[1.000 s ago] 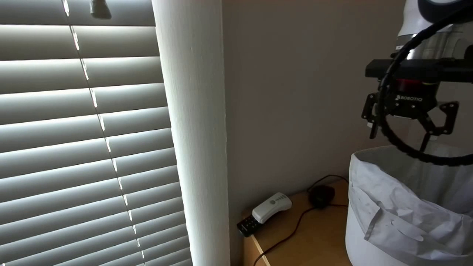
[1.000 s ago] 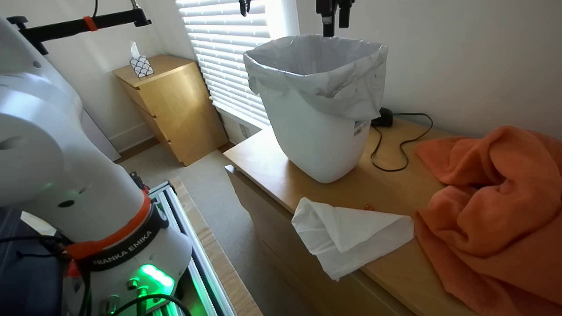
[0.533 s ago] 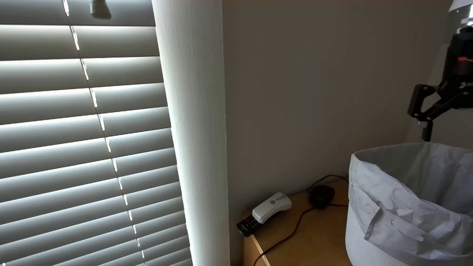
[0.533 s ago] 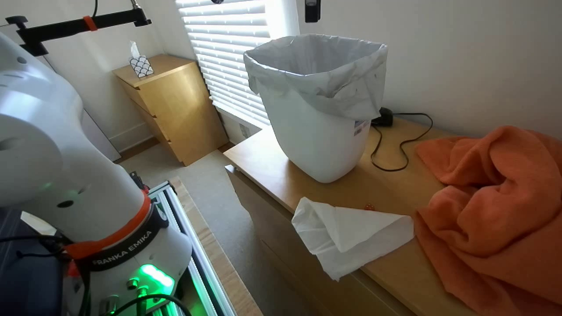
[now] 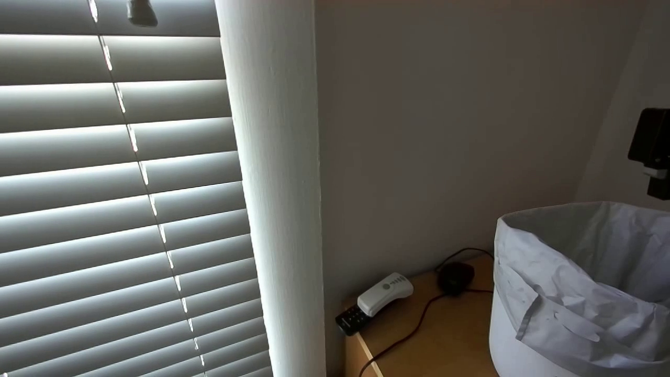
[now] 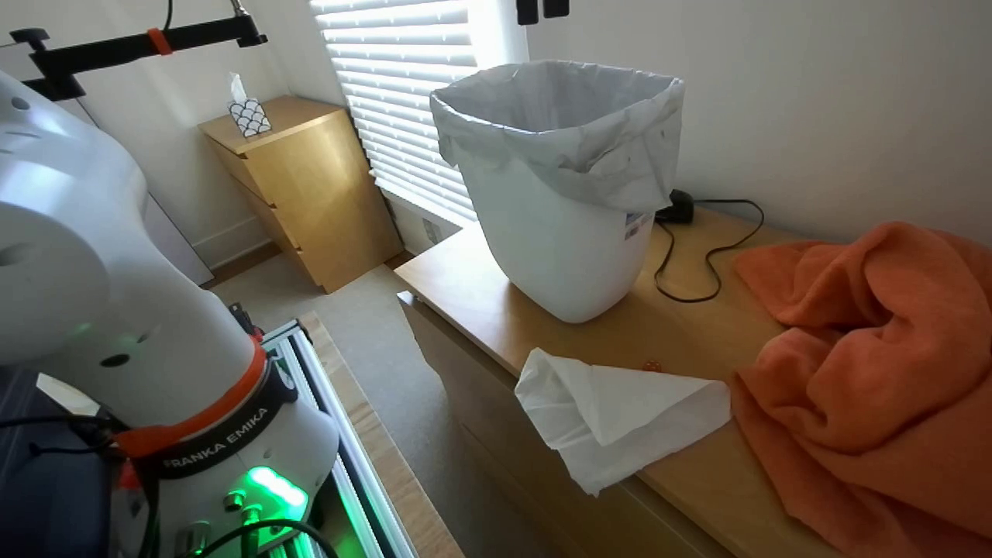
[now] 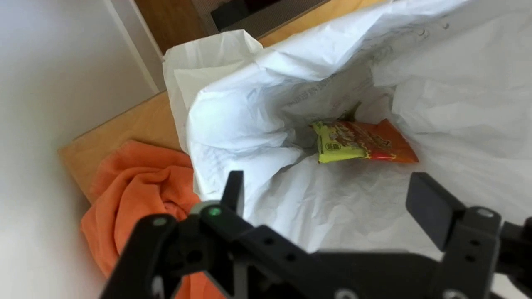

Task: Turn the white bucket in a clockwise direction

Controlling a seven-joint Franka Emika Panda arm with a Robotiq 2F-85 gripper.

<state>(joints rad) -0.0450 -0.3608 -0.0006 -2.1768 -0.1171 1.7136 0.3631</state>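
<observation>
The white bucket [image 6: 558,240] stands upright on the wooden dresser, its wrinkled white bag folded over the rim. It also shows at the right edge of an exterior view [image 5: 523,340], partly cut off. In the wrist view its lined rim [image 7: 224,112] and inside lie below the gripper, with a red and yellow snack packet [image 7: 361,141] inside. My gripper [image 7: 326,187] is open, with its fingers wide apart and nothing between them. Its fingertips [image 6: 542,11] are above the bucket's rim, apart from it. A finger [image 5: 657,157] shows at the right edge in an exterior view.
A black adapter [image 6: 677,208] with a cable lies behind the bucket. An orange cloth [image 6: 876,387] and a white sheet [image 6: 620,411] lie on the dresser. A white remote [image 5: 384,294] rests on a black one [image 5: 350,320]. A wall stands behind; blinds [image 5: 125,209] are beside it.
The gripper has moved right and partly out of one exterior view, and up and left in the other. It has turned about its vertical axis. The bucket has not moved.
</observation>
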